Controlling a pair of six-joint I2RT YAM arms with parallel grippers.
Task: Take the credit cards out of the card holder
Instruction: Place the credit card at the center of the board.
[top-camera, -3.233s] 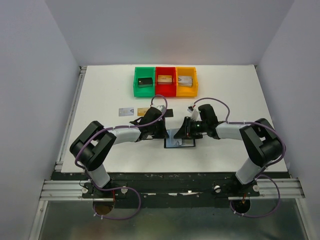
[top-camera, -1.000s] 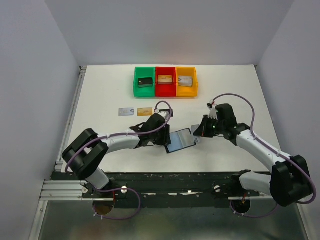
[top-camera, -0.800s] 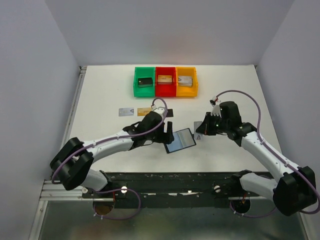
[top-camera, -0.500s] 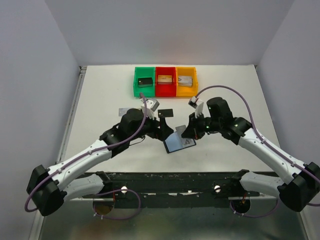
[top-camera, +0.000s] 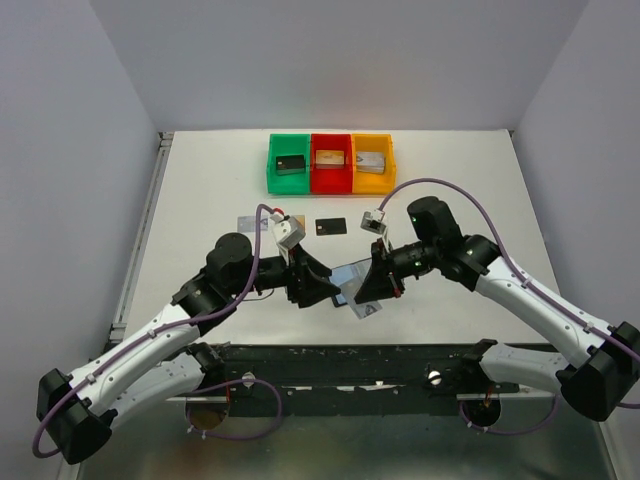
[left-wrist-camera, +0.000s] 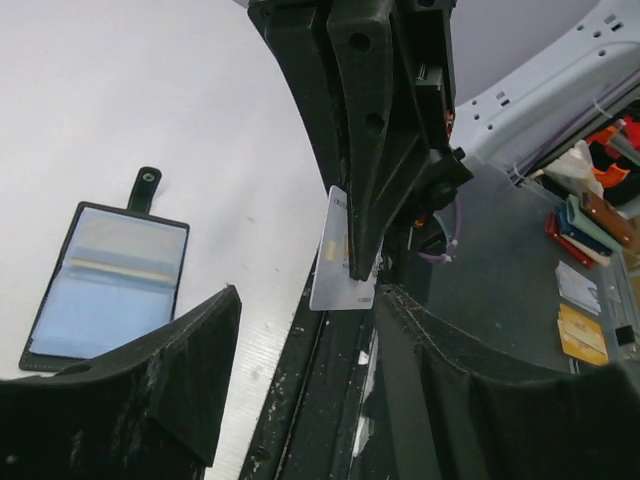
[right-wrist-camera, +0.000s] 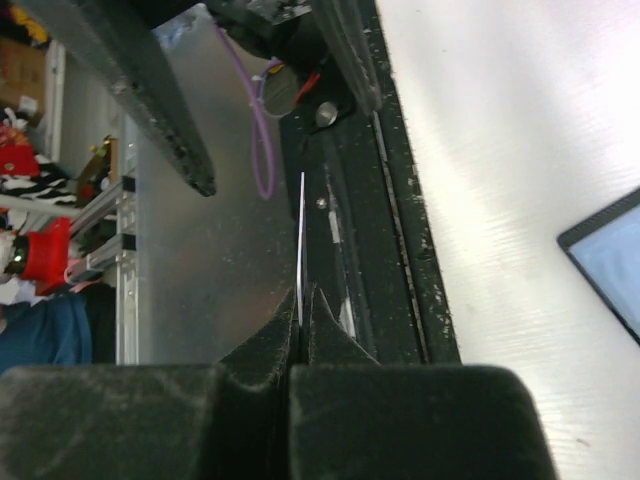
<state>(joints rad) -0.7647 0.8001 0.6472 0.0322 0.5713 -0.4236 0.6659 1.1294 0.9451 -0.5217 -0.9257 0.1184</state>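
Observation:
The card holder lies open on the table, blue-grey lining up, and shows between the two grippers in the top view. My right gripper is shut on a pale silver-grey credit card, held above the table's near edge and seen edge-on in the right wrist view. My left gripper faces it, open, with nothing between its fingers. Three more credit cards lie behind the arms: a silver one, a tan one partly hidden by a cable, and a black one.
Green, red and yellow bins stand in a row at the back, each holding cards. The black frame rail runs along the table's near edge under the grippers.
The right gripper has drawn the silver card away from the card holder toward the near edge. The left gripper let go, opened and pulled back; the holder has shifted slightly.

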